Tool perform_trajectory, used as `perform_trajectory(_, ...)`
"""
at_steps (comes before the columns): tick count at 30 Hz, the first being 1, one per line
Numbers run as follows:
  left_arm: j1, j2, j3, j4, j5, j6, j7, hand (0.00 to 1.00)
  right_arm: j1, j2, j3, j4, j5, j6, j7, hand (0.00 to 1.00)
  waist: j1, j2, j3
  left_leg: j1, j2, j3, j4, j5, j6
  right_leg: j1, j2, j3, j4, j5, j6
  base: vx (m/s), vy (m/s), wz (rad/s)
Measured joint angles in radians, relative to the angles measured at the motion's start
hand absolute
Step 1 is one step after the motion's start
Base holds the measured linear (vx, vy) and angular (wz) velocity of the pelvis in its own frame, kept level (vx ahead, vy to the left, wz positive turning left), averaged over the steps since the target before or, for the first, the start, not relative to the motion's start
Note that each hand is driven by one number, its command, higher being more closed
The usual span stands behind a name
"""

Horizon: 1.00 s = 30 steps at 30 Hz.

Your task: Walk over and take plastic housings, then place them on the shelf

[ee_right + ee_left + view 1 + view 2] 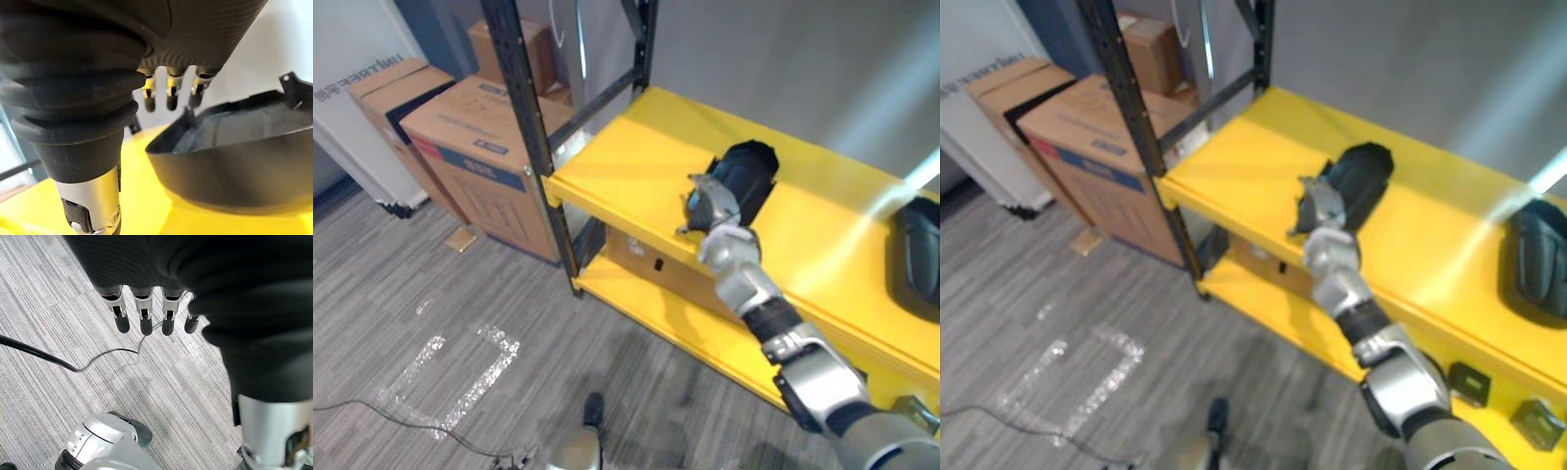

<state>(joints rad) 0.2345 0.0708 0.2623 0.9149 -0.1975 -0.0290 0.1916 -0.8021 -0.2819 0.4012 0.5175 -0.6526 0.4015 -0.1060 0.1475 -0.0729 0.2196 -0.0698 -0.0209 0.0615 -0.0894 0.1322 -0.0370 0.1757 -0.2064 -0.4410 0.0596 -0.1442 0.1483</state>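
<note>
Shelf [636,137] | housing [751,171] beside right hand [708,204], fingers [171,98] straight | second housing [915,250] apart

A storeroom or workshop is indicated: a shelf [636,162] of yellow decks and black uprights is seen at 2 o'clock, cardboard boxes [475,147] are stacked at 10 o'clock, and grey carpet [401,284] is laid below.

Cardboard boxes [475,147] stand grouped on the grey carpet [372,274] at ten o'clock, with a white panel [337,127] just beside them. At seven o'clock, worn tape marks [429,354] outline a rough square on the floor.
</note>
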Motion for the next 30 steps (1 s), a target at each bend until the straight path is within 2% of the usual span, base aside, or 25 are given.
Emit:
perform_trajectory(6, 0.0, 0.005, 0.0, -0.002, 0.0, 0.015, 0.0, 0.0, 0.0, -0.025, -0.027, -0.008, -0.001, 0.02, 0.082, 0.0, 0.0, -0.01, -0.001, 0.001, -0.01, 0.001, 0.005, 0.005, 0.009, 0.0, -0.005, 0.001, 0.01, 0.02, 0.024, 0.08, -0.024, 0.01)
perform_trajectory(8, 0.0, 0.009, -0.001, -0.002, 0.0, 0.015, -0.001, 0.0, 0.0, -0.028, -0.026, -0.036, -0.002, 0.037, 0.112, 0.0, 0.0, -0.014, -0.001, 0.006, -0.005, 0.001, 0.006, 0.005, 0.009, -0.001, -0.002, 0.003, 0.016, 0.028, 0.022, 0.05, -0.038, -0.03)
perform_trajectory(11, 0.0, 0.009, -0.001, 0.0, 0.0, 0.015, -0.001, 0.0, 0.0, -0.028, -0.027, -0.039, -0.004, 0.046, 0.116, 0.0, 0.0, -0.014, -0.001, 0.016, 0.001, 0.004, 0.004, 0.005, 0.009, 0.002, 0.001, 0.003, 0.022, 0.037, 0.016, 0.0, -0.027, -0.09)
perform_trajectory(16, 0.0, 0.011, -0.011, 0.008, -0.002, 0.016, -0.001, 0.0, 0.0, -0.033, -0.027, -0.037, -0.008, 0.079, 0.151, 0.0, -0.019, -0.014, -0.001, 0.017, 0.004, 0.002, -0.001, 0.004, 0.008, -0.001, 0.002, 0.003, 0.024, 0.039, 0.015, -0.07, -0.01, -0.04)
perform_trajectory(19, 0.0, 0.011, -0.011, 0.008, -0.002, 0.017, -0.001, 0.0, 0.0, -0.033, -0.029, -0.034, -0.009, 0.08, 0.155, 0.0, -0.024, -0.013, -0.001, 0.015, 0.004, 0.003, -0.002, -0.004, 0.001, 0.0, 0.003, 0.002, 0.017, 0.038, 0.013, -0.09, 0.0, -0.04)
perform_trajectory(21, 0.0, 0.011, -0.011, 0.008, -0.002, 0.02, -0.001, 0.0, 0.0, -0.033, -0.045, -0.031, -0.011, 0.08, 0.175, 0.0, -0.025, -0.011, 0.0, 0.013, 0.001, 0.002, -0.002, -0.006, 0.005, 0.001, 0.003, 0.001, 0.002, 0.024, -0.006, -0.12, -0.003, -0.06)
perform_trajectory(26, 0.001, 0.011, -0.009, 0.008, -0.002, 0.033, -0.001, 0.0, 0.0, -0.059, -0.049, -0.027, -0.012, 0.081, 0.204, 0.0, -0.026, -0.011, -0.001, 0.01, -0.002, 0.002, -0.001, -0.005, 0.005, -0.001, -0.002, 0.002, -0.004, 0.015, -0.007, -0.04, 0.005, 0.0)
perform_trajectory(27, 0.001, 0.011, -0.007, 0.007, -0.002, 0.034, -0.001, 0.0, 0.0, -0.067, -0.049, -0.027, -0.012, 0.08, 0.217, 1.0, -0.026, -0.011, -0.001, 0.008, -0.005, 0.001, -0.001, -0.005, 0.006, -0.002, -0.003, 0.002, -0.005, 0.015, -0.007, 0.06, -0.003, 0.04)
perform_trajectory(29, 0.0, 0.011, -0.007, 0.006, -0.002, 0.04, -0.001, 0.0, 0.0, -0.074, -0.05, -0.027, -0.023, 0.076, 0.231, 1.0, -0.026, -0.012, -0.002, 0.002, -0.01, 0.0, -0.001, 0.0, 0.009, -0.007, -0.006, 0.002, -0.005, 0.017, -0.005, 0.08, -0.004, 0.05)
perform_trajectory(30, 0.0, 0.011, -0.007, 0.004, -0.002, 0.047, 0.0, 0.0, 0.0, -0.075, -0.056, -0.027, -0.028, 0.076, 0.24, 1.0, -0.025, -0.014, -0.003, -0.002, -0.013, -0.001, -0.001, 0.005, 0.016, -0.007, -0.006, 0.001, -0.003, 0.028, 0.008, 0.11, -0.014, 0.07)
